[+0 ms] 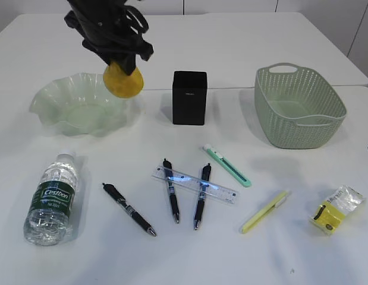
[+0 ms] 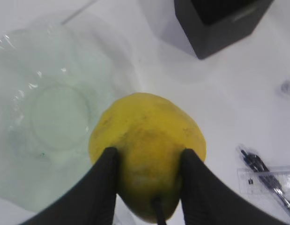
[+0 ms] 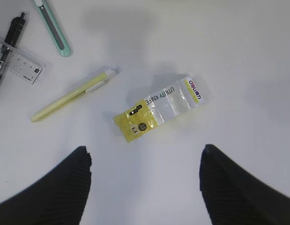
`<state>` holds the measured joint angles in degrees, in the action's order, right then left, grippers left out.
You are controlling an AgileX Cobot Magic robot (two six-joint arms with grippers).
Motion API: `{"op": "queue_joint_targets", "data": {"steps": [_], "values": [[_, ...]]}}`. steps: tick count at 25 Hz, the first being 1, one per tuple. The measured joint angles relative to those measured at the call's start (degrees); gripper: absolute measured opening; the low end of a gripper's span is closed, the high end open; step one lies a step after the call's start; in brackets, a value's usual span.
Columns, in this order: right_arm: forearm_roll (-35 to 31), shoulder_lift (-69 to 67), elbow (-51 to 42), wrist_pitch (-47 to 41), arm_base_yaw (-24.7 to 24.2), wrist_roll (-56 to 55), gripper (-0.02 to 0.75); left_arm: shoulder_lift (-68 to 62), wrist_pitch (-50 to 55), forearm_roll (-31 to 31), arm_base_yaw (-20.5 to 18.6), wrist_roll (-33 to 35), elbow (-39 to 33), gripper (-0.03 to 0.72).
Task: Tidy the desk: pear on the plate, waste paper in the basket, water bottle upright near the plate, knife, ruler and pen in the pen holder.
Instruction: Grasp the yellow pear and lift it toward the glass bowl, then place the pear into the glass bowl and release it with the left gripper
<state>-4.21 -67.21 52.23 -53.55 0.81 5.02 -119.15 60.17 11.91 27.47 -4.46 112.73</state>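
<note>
Clamped on the pear [image 1: 123, 79], our left gripper [image 2: 147, 180] has both fingers [image 2: 101, 187] pressed against its lower sides, while our right gripper [image 3: 145, 180] hangs spread wide and empty above the waste paper [image 3: 159, 108].

We hold the pear in the air above the plate's [image 1: 50, 98] right rim, just left of the pen holder [image 1: 189, 97]. To finish this step well, we judge we should carry it a little further left until it hangs over the flat centre rather than the wavy edge, lower it until it rests, and only then let go; dropped from this height or onto the rim, a round pear could roll off or tip the light plate.

Only the exterior view gives us the whole desk, from the basket [image 1: 299, 107] far right and the bottle [image 1: 52, 199] lying on its side front left, down to the ruler [image 1: 194, 184], with two pens crossing it, the knife [image 1: 226, 165] and the loose pen [image 1: 128, 209]. Only the left wrist view shows us how the fingers sit on the fruit and how far the plate's centre lies to the left. Only the right wrist view shows us the print on the wrapper and the open stance of the right jaws, which the exterior view does not show.
</note>
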Motion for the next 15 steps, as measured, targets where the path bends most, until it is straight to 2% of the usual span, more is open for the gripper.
{"op": "queue_joint_targets", "data": {"steps": [4, 10, 15], "values": [[0.0, 0.0, 0.0, 0.0, 0.0, 0.0, 0.534, 0.2, -2.9, 0.3, -4.0, -1.4, 1.3, 0.257], [0.0, 0.0, 0.0, -2.0, 0.0, 0.0, 0.534, -0.9, -8.7, 0.6, -12.5, -1.7, 1.4, 0.257], [0.1, 0.0, 0.0, -2.4, 0.0, 0.0, 0.534, -4.5, -11.8, -1.1, -17.1, -1.7, 1.5, 0.257]]}}
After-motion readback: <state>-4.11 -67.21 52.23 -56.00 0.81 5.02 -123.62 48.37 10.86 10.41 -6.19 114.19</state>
